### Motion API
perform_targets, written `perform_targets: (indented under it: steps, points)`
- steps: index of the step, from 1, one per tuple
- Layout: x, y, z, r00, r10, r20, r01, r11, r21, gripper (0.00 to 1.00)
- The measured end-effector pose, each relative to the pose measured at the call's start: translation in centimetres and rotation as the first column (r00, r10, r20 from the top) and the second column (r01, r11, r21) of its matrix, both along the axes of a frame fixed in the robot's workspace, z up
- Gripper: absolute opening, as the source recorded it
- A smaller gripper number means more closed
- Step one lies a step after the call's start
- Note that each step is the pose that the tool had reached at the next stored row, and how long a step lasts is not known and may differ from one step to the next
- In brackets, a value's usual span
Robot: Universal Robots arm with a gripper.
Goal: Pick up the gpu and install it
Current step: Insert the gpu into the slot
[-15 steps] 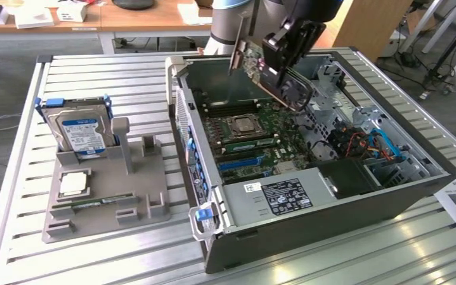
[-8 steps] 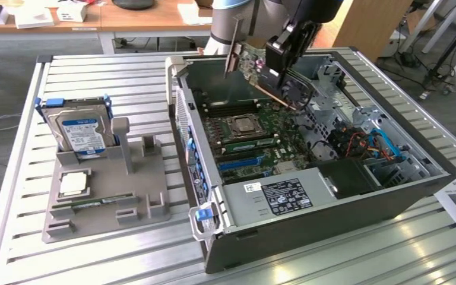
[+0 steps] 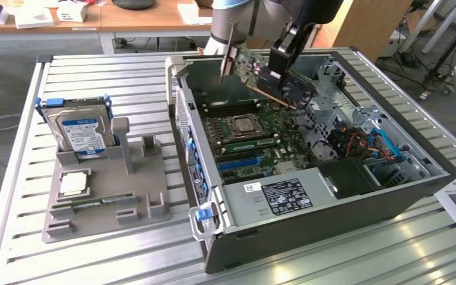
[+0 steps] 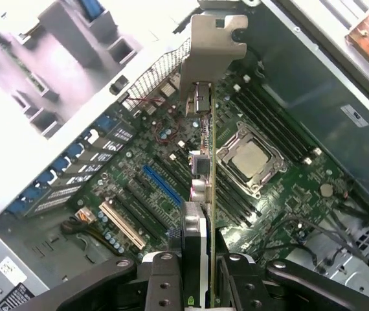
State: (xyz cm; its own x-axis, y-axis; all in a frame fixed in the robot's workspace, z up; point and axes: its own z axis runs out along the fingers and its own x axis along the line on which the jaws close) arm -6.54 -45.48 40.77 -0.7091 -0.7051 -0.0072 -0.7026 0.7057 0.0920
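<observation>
Hand [image 4: 201, 262] narrowly closed on the gpu [image 4: 213, 58], gripping its edge, card hanging above the open case's [image 3: 323, 219] motherboard [image 4: 288, 201].

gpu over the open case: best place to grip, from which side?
Its upper long edge, pinching the thin board's faces from above. The gpu hangs on edge over the motherboard, bracket at one end; the gripper grips it so.

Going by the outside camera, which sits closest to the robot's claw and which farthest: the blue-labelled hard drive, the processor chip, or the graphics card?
1. gpu: clamped in the gripper itself.
2. processor: below it, inside the computer case.
3. hard drive: outside that case, standing in the grey holder on the exterior view's left.
</observation>
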Motion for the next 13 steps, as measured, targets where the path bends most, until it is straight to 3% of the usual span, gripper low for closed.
perform_targets:
  steps: [6, 10, 13]
  points:
    - [0.0, 0.0, -0.11, 0.9941, 0.109, 0.0, -0.109, 0.9941, 0.0, 0.28]
    - [0.0, 0.0, -0.19, 0.9834, 0.181, 0.0001, -0.181, 0.9834, 0.0001, 0.28]
    - [0.0, 0.0, -0.25, 0.9719, 0.235, 0.0001, -0.235, 0.9719, 0.0001, 0.28]
